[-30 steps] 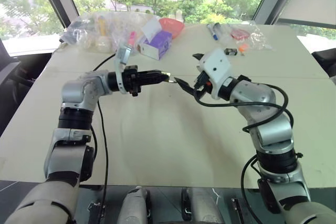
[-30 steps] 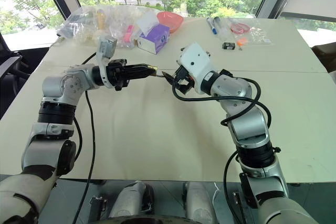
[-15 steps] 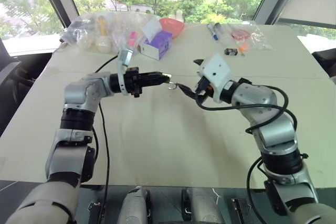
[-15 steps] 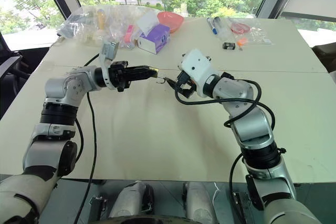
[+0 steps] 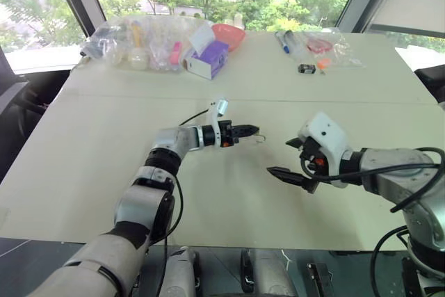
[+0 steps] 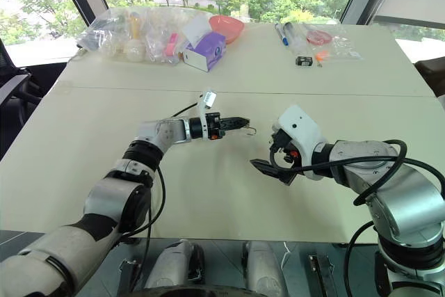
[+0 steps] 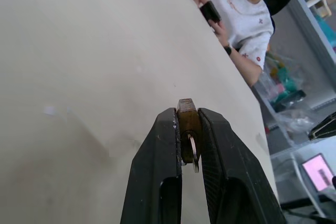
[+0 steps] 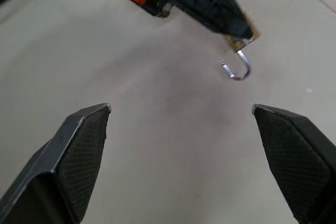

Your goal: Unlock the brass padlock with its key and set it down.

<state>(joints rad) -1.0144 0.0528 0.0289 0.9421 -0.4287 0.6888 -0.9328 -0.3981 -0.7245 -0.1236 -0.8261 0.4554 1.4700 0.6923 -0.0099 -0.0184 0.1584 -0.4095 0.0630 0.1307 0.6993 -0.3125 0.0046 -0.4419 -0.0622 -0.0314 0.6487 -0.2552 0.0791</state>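
Left gripper (image 5: 252,130) over the middle of the pale table (image 5: 83,137), fingers (image 7: 157,156) clamped on the brass padlock (image 7: 187,129), body pinched between the two black tips. Silvery shackle (image 8: 239,69) swung open, hanging as a free hook past the fingertips, pointing right toward the other arm. Padlock held just above the tabletop, not resting on it. Right gripper (image 5: 288,161) nearer and to the right, well apart from the padlock, fingers (image 8: 79,150) spread wide, nothing between them. Key not made out anywhere. Along the far edge of the table: clear plastic bags (image 5: 132,36) at far left, a purple and white box (image 5: 207,59), a red bowl (image 5: 227,34), a blue marker (image 5: 281,41), a small black box (image 5: 306,69) at far right. Beyond the table's right edge in the left wrist view, a person in a white shirt (image 7: 239,11) holding a dark object.
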